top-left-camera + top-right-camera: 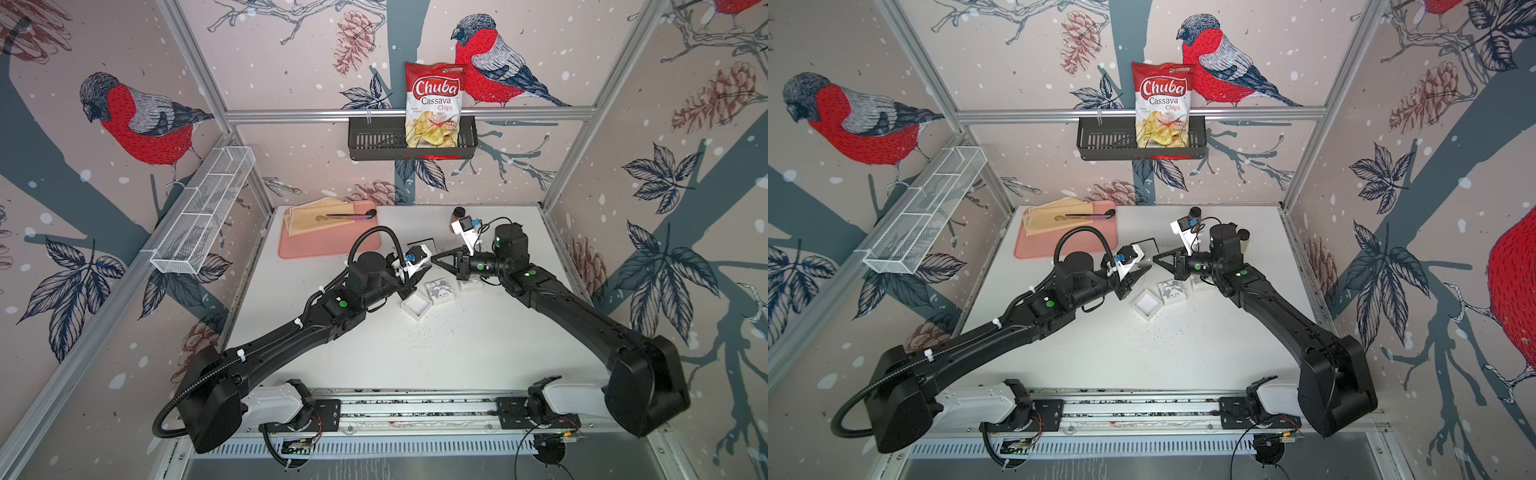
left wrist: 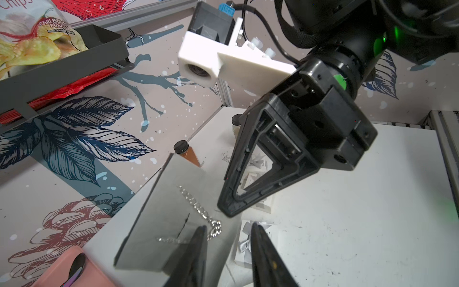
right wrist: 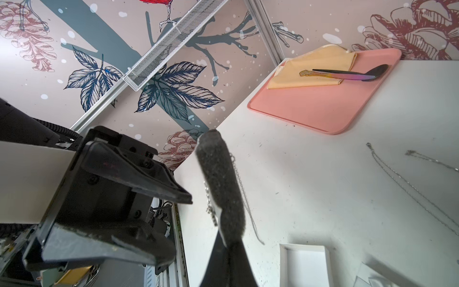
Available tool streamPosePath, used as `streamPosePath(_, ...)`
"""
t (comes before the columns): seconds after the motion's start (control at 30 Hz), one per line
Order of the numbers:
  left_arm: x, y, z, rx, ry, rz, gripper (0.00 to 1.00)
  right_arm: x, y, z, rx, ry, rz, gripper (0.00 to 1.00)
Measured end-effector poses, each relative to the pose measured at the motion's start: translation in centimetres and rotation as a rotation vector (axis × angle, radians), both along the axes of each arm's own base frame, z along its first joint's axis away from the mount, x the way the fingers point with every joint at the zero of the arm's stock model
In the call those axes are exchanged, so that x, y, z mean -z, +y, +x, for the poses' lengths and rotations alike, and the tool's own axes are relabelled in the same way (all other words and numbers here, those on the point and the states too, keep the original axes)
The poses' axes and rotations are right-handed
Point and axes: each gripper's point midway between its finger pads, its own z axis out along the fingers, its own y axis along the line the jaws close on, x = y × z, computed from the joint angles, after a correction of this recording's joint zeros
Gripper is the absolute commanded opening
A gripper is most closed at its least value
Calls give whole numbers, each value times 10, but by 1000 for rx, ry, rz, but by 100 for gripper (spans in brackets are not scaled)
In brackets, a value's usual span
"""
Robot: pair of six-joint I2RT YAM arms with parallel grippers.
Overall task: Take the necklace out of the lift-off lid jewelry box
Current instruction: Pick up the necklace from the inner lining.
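Observation:
A grey foam insert pad carries the silver necklace and is held up over the table. My right gripper is shut on the pad's edge; in the right wrist view the pad stands edge-on with chain hanging on both sides. My left gripper is open, one of its fingertips right beside the chain's clasp end. In both top views the two grippers meet above the open white jewelry box. Its lid, with a silver bow, lies next to it.
A pink tray with a yellow cloth and a spoon lies at the back left. A spice bottle stands at the back. Another small white box sits under the right wrist. On the wall hangs a black basket holding a chips bag.

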Motion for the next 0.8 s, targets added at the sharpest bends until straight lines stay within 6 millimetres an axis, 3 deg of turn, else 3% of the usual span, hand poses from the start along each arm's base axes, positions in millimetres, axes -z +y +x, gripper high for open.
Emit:
streamPosePath(0.27,7,-1,6,-17,-10,31,34,-9,4,-12,-29,-57,-1,0)
streamPosePath(0.4,8,-2,6,-15,-11,36,19,-10,4,-14,-28,-82,-10,0)
streamPosePath(0.8,12,0,10,-44,-5,53,10,-7,6,-19,-47,-113,-23,0)
